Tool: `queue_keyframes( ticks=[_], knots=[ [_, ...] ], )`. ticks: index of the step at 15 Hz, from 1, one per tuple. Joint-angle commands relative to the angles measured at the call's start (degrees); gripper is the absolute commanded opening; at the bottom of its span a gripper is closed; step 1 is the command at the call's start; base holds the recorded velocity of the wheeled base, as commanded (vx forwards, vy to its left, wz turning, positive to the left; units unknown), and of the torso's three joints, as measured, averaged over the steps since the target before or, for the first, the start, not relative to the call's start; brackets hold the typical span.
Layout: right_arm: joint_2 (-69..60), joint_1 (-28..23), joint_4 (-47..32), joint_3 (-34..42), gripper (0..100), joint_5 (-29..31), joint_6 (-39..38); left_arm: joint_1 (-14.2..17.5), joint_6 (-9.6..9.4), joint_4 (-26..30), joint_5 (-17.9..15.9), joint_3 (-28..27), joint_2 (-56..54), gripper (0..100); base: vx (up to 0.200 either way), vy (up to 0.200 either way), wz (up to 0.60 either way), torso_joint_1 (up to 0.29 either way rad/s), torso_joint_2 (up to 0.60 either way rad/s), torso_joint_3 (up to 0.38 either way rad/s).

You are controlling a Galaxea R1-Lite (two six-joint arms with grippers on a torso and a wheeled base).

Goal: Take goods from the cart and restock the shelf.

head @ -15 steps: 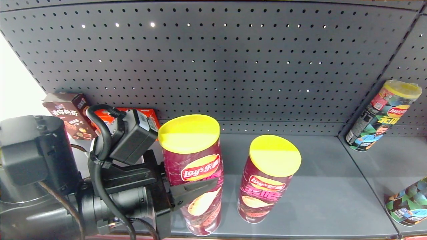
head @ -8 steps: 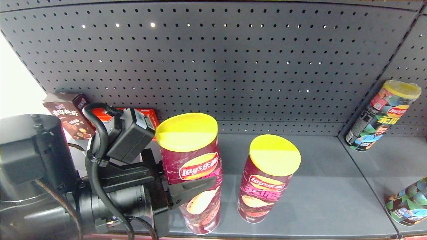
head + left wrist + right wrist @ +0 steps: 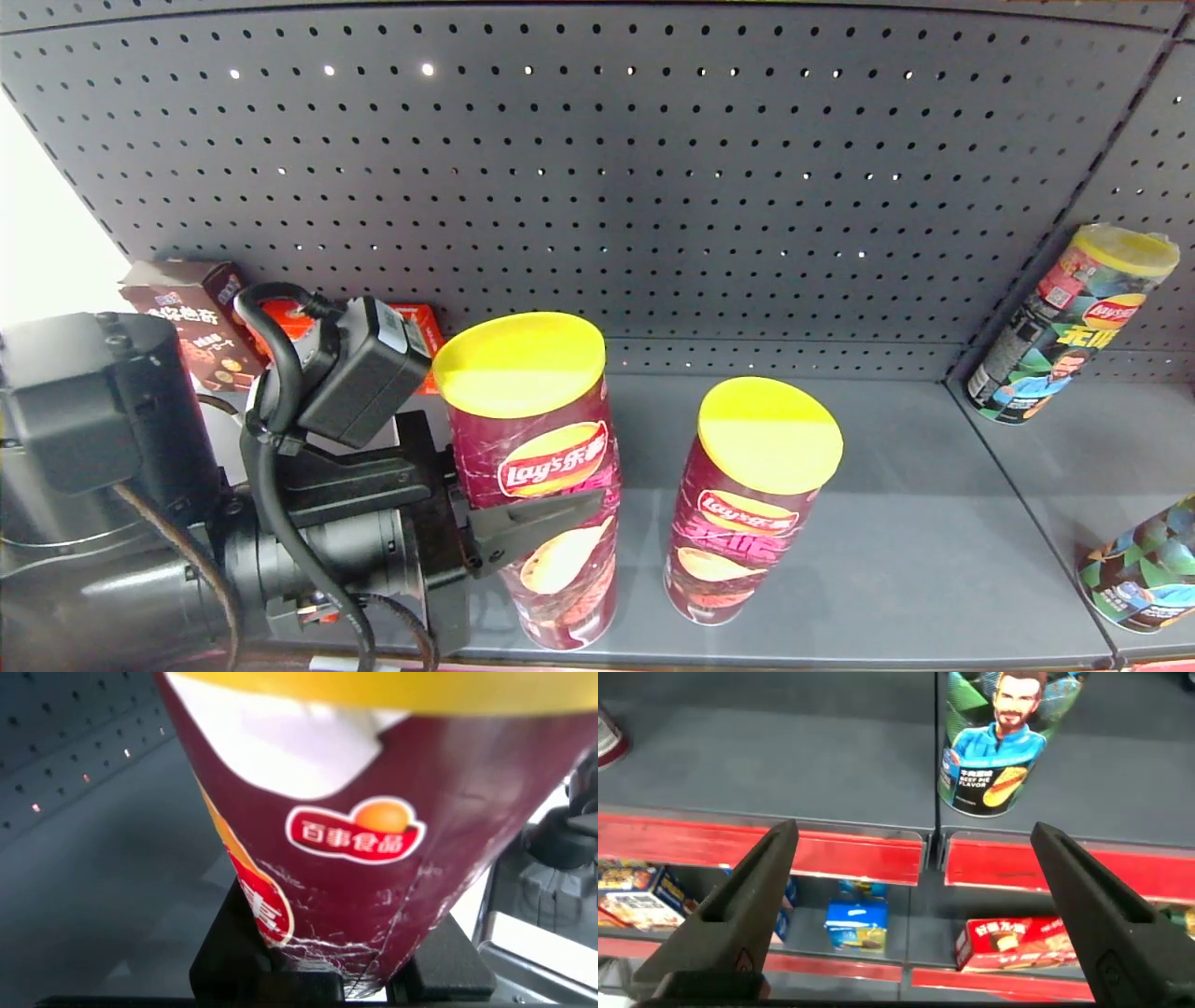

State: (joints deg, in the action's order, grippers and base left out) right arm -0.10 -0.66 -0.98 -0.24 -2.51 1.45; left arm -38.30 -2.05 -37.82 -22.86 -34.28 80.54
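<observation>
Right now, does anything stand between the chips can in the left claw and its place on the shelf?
Nothing visible does. The left claw holds the chips can upright at the shelf board's front; the second can stands apart to its right.

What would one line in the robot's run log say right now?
left gripper: shut on maroon chip can | can: upright, shelf front | right gripper: open, empty

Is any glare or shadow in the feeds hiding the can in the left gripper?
Head view: the held can is evenly lit, its lid half shaded; the left edge past the brown box is washed out. Left wrist view: a white patch near the can's top may be glare or print. Right wrist view: even light on the green can.
</observation>
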Motion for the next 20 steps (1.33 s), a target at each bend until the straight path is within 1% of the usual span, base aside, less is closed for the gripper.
queue_keyframes(
  ticks=[1, 4, 5, 6, 8, 9, 10, 11, 12, 13, 15, 17, 18, 20],
  knots=[
    [0.1, -0.04, 0.01, -0.02, 100, 0.31, -0.31, 0.6, 0.03, -1.47, -0.35, -0.44, 1.11, 0, 0.0, 0.0, 0.0, 0.0, 0.0, 0.0],
    [0.1, -0.04, 0.01, -0.02, 100, 0.4, -0.31, 1.13, -0.06, -2.53, -0.43, -1.32, 2.51, 0, 0.0, 0.0, 0.0, 0.0, 0.0, 0.0],
    [0.1, -0.04, 0.01, -0.02, 100, 0.4, -0.31, 1.74, -0.06, -3.05, -0.43, -1.49, 2.86, 0, 0.0, 0.0, 0.0, 0.0, 0.0, 0.0],
    [0.1, -0.04, 0.01, -0.02, 100, 0.4, -0.4, 3.06, 0.03, -3.41, -0.52, -1.84, 4.1, 0, 0.0, 0.0, 0.0, 0.0, 0.0, 0.0],
    [0.1, -0.04, 0.01, -0.02, 100, 0.4, -0.4, 4.64, -0.41, -3.58, -0.52, -5.27, 7.08, 0, 0.0, 0.0, 0.0, 0.0, 0.0, 0.0],
    [0.1, -0.04, 0.01, 0.07, 100, 0.4, -0.4, 5.17, -2.35, -3.05, -0.61, -6.94, 8.05, 0, 0.0, 0.0, 0.0, 0.0, 0.0, 0.0],
    [0.1, -0.04, 0.01, -0.02, 100, 0.4, -0.4, 6.57, -4.1, -2.88, -0.87, -7.64, 8.67, 0, 0.0, 0.0, 0.0, 0.0, 0.0, 0.0],
    [0.1, -0.04, 0.01, -0.02, 100, 0.4, -0.4, 9.47, -7.8, -4.28, -1.66, -9.05, 12.71, 0, 0.0, 0.0, 0.0, 0.0, 0.0, 0.0],
    [0.1, -0.04, 0.01, -0.02, 100, 0.4, -0.4, 10.88, -9.64, -6.57, -1.84, -10.9, 15.61, 0, 0.0, 0.0, 0.0, 0.0, 0.0, 0.0],
    [0.1, -0.04, 0.01, -0.02, 100, 0.4, -0.4, 12.11, -9.73, -7.1, -3.07, -12.92, 17.28, 0, 0.0, 0.0, 0.0, 0.0, 0.0, 0.0],
    [0.1, -0.04, 0.01, -0.02, 100, 0.4, -0.4, 12.9, -9.29, -6.75, -7.38, -16.96, 20.27, 0, 0.0, 0.0, 0.0, 0.0, 0.0, 0.0],
    [0.1, -0.04, 0.01, -0.02, 100, 0.4, -0.4, 12.9, -9.82, -4.64, -7.9, -23.11, 24.13, 0, 0.0, 0.0, 0.0, 0.0, 0.0, 0.0],
    [0.1, -0.04, 0.01, -0.02, 100, 0.4, -0.4, 12.81, -9.64, -4.28, -7.9, -25.4, 25.54, 0, 0.0, 0.0, 0.0, 0.0, 0.0, 0.0],
    [0.1, -0.04, 0.01, -0.02, 100, 0.4, -0.4, 12.2, -9.47, -1.56, -8.52, -32.43, 28.7, 0, 0.0, 0.0, 0.0, 0.0, 0.0, 0.0]
  ],
)
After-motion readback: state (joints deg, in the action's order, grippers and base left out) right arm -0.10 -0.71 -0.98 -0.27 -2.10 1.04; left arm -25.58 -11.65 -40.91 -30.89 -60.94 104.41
